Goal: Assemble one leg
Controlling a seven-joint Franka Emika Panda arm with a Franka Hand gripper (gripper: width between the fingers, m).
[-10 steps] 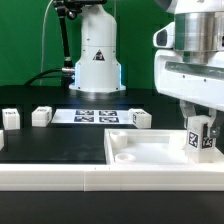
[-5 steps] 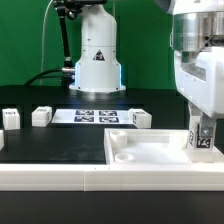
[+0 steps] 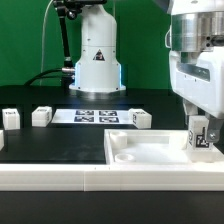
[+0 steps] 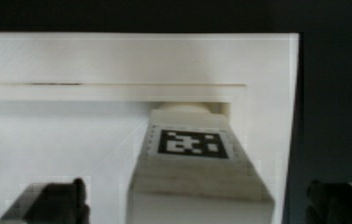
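The leg [image 3: 200,140], a small white post with a black-and-white tag, stands upright at the right corner of the large flat white rimmed piece [image 3: 150,150]. My gripper [image 3: 201,128] is straight above and around the leg. In the wrist view the leg [image 4: 194,160] lies between the two dark fingers [image 4: 63,200], with a gap on each side, so the jaws are open and not pressing on it. The rimmed piece's wall [image 4: 102,90] runs behind the leg there.
Three more white legs lie on the black table: one at the exterior view's far left [image 3: 8,118], one beside it [image 3: 42,115], one near the middle [image 3: 140,118]. The marker board [image 3: 95,115] lies between the last two. A white rail [image 3: 90,178] runs along the front.
My gripper has turned about the vertical over the leg. The leg showed two tagged faces a second ago and still shows two now.
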